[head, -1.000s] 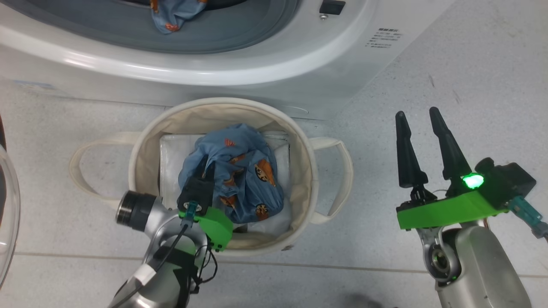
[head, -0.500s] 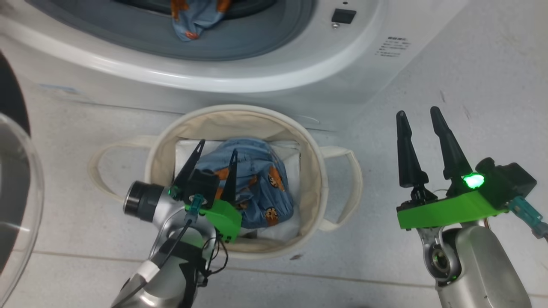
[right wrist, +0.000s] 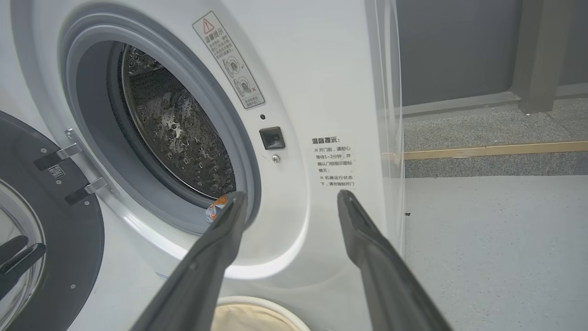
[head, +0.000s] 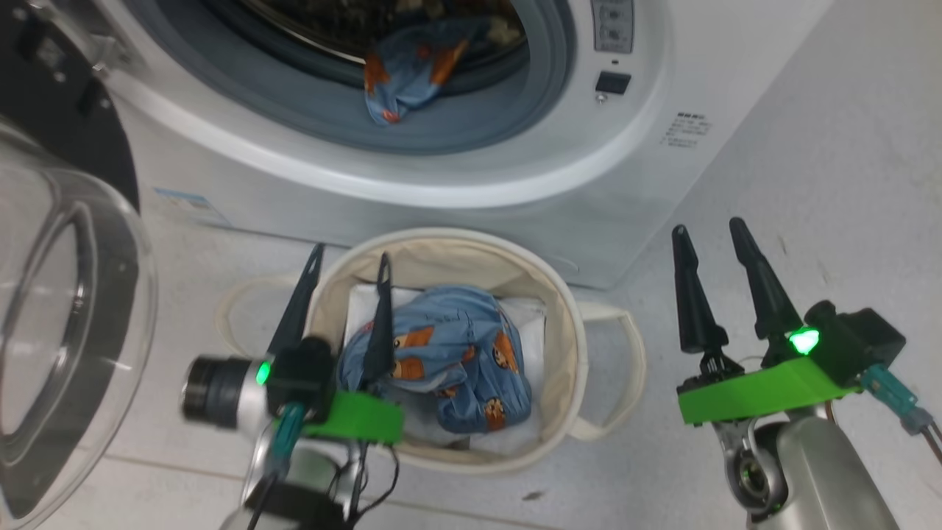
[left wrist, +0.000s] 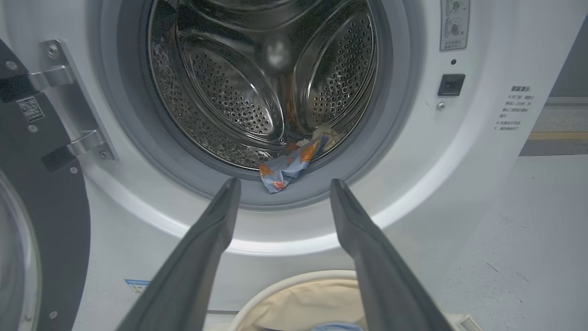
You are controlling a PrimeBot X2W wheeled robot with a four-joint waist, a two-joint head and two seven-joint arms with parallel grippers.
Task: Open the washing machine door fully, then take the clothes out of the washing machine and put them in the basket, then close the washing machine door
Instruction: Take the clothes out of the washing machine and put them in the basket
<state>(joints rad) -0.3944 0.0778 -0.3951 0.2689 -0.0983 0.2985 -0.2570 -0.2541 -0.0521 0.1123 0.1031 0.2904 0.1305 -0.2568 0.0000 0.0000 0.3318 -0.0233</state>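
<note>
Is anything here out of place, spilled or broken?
One blue printed garment droops out of the drum over the grey rubber ring, half in, half out. Nothing looks spilled or damaged; another blue garment lies bundled inside the basket.

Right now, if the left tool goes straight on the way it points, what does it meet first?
The left tool would most likely meet the clothes hanging over the grey rubber ring of the washing machine; depth is unclear, so perhaps the ring itself.
</note>
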